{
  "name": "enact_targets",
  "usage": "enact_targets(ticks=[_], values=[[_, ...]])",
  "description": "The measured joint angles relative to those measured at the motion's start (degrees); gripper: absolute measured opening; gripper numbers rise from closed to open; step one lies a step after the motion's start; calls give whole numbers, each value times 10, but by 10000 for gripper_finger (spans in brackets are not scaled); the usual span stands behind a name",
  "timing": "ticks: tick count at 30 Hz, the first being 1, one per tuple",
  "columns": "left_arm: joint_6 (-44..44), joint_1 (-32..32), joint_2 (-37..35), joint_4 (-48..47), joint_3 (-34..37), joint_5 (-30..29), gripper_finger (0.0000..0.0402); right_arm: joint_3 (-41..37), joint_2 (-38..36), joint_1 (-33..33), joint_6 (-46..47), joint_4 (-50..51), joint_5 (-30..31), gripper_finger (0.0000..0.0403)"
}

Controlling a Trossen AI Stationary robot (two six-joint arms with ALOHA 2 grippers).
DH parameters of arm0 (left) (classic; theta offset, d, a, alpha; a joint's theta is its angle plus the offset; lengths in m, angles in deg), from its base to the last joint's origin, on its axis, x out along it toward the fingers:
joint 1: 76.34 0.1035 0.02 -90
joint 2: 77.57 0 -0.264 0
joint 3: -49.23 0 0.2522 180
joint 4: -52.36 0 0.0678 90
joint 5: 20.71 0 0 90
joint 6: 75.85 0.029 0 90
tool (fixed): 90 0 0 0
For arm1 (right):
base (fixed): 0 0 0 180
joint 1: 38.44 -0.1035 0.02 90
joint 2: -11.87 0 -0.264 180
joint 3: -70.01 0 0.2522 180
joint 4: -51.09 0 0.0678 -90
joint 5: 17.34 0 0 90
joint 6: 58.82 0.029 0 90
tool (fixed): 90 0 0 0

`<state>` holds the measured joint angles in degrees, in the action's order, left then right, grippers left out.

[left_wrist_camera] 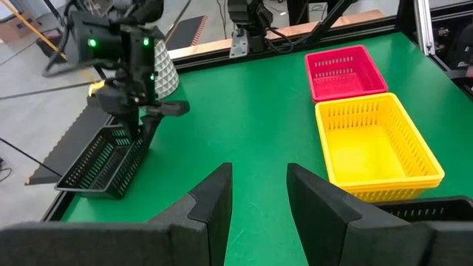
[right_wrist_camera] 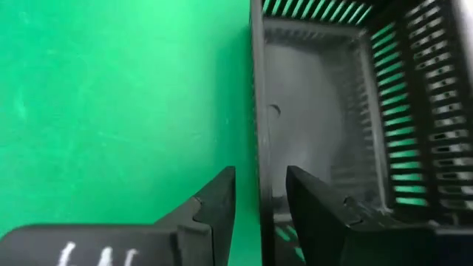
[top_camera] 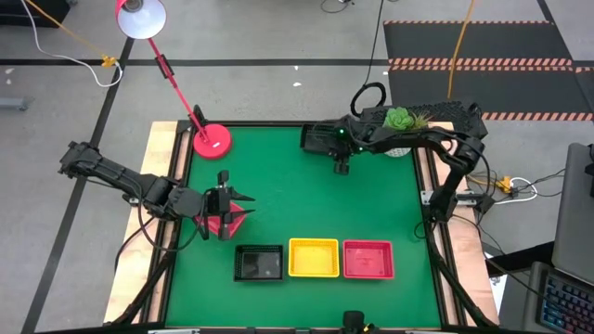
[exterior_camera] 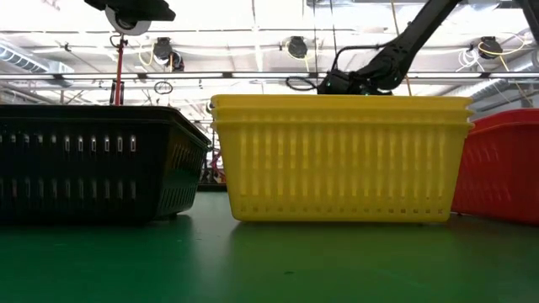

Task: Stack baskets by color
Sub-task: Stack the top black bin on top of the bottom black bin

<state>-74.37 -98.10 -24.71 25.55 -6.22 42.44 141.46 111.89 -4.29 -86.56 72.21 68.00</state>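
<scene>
**Green table, one black basket about to be picked up**

Green felt covered the table (top_camera: pixel 278 176). Along its near edge, three basket piles sat in a row, each mouth up with its long side along that edge: the black pile (top_camera: pixel 258 263), the yellow pile (top_camera: pixel 314 257) and the red pile (top_camera: pixel 368 259).

A lone black basket (right_wrist_camera: pixel 318 111) stood mouth up near the far edge. Its long axis seemed to run along that edge, though the arm hid part of it. A red-pink basket (top_camera: pixel 225 223) lay tilted at the left side, just beside the left gripper (left_wrist_camera: pixel 257 174). That gripper's jaws were spread, with only table showing between them.

The right gripper (right_wrist_camera: pixel 260 177) hung over the lone black basket. Its jaws were spread to either side of one wall and were not pressing on it.

The step in hand looked like taking hold of this basket. The next move would call for pinching the wall, lifting clear, carrying the basket across to the black pile and lining up the long sides before nesting it.
</scene>
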Motion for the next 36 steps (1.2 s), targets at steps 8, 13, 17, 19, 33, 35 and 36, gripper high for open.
enact_targets(ticks=[8, 13, 17, 19, 33, 35, 36], values=[[2, 0, 0, -1, 0, 0, 131, 0, 21, -1, 2, -22, 1, 78], [4, 0, 0, -3, 0, 0, 131, 0, 9, -10, 21, -7, 1, 21], [0, 2, 0, -3, 0, -20, 131, 0, -9, -38, 46, 23, 1, 6], [-6, 9, 0, -2, 0, -45, 131, 0, -22, -59, 63, 32, 1, 8], [-69, 19, 57, 14, 0, -56, 170, 0, -157, -281, 201, 78, 123, 2], [-81, 18, 75, 32, 0, -52, 194, 0, -169, -311, 212, 80, 143, 2], [-85, 18, 83, 39, -1, -43, 207, 0, -173, -325, 210, 78, 155, 2]])
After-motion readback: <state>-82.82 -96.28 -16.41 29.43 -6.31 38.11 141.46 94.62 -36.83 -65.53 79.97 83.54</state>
